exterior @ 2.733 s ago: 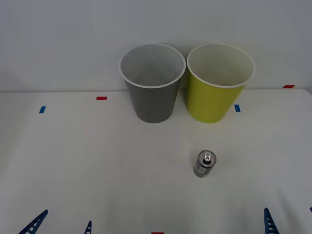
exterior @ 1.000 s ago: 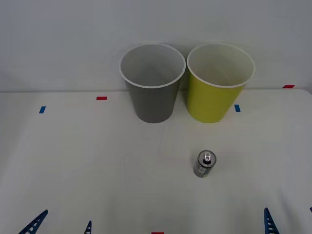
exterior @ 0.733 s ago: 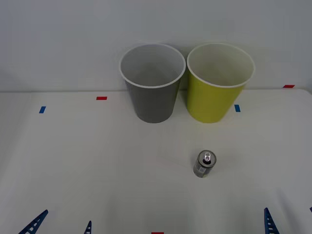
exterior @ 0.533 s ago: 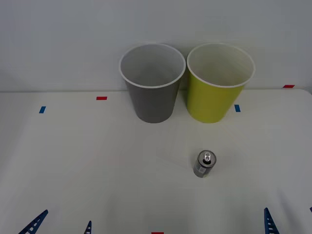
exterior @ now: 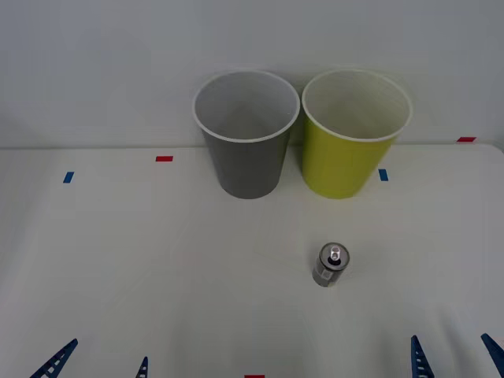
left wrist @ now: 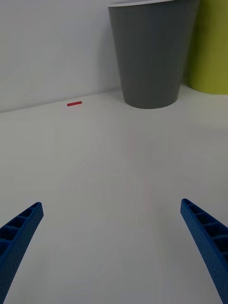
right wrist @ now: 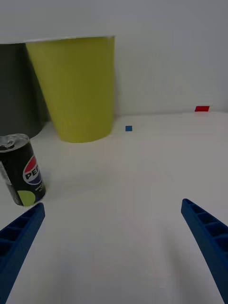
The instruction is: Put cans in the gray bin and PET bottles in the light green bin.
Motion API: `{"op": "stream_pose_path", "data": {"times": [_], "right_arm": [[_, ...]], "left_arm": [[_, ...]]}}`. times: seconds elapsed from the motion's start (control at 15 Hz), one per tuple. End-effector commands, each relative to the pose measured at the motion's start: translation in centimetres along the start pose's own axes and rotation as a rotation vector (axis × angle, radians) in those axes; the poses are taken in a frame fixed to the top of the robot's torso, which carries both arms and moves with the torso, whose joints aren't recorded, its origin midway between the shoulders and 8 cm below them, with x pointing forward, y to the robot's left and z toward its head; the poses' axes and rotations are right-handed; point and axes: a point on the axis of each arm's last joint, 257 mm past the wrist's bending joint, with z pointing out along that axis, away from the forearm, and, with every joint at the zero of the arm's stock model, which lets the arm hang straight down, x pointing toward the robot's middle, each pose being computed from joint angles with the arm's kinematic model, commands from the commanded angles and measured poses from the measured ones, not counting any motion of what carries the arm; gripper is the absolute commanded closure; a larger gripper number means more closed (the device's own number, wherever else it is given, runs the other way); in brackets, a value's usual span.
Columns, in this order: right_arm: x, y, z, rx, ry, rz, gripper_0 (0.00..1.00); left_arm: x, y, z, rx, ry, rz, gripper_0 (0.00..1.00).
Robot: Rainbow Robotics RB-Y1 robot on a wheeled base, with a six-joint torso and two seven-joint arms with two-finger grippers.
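A can stands upright in front of the green bin, gray bin alongside. Right gripper and left gripper both spread, empty. An off-centre grab could topple the can.

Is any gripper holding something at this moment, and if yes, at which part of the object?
Nothing is held. The left gripper and the right gripper are both open above the table. The can stands upright and untouched in front of the light green bin.
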Motion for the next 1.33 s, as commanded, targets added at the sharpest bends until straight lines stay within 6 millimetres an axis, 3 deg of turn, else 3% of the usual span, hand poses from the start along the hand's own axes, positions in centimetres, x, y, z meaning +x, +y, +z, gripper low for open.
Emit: {"op": "stream_pose_path", "data": {"times": [0.07,0.4,1.33], "right_arm": [[-0.7,1.5,0.5,-0.044,-0.033,-0.002,0.00],[0.2,3.9,1.1,-0.154,-0.092,-0.062,0.00],[1.7,9.7,10.5,-0.298,-0.126,-0.126,0.00]], "left_arm": [[0.0,0.0,0.0,0.000,0.000,0.000,0.00],[0.0,0.0,0.0,0.000,0.000,0.000,0.00],[0.0,0.0,0.0,0.000,0.000,0.000,0.00]]}}
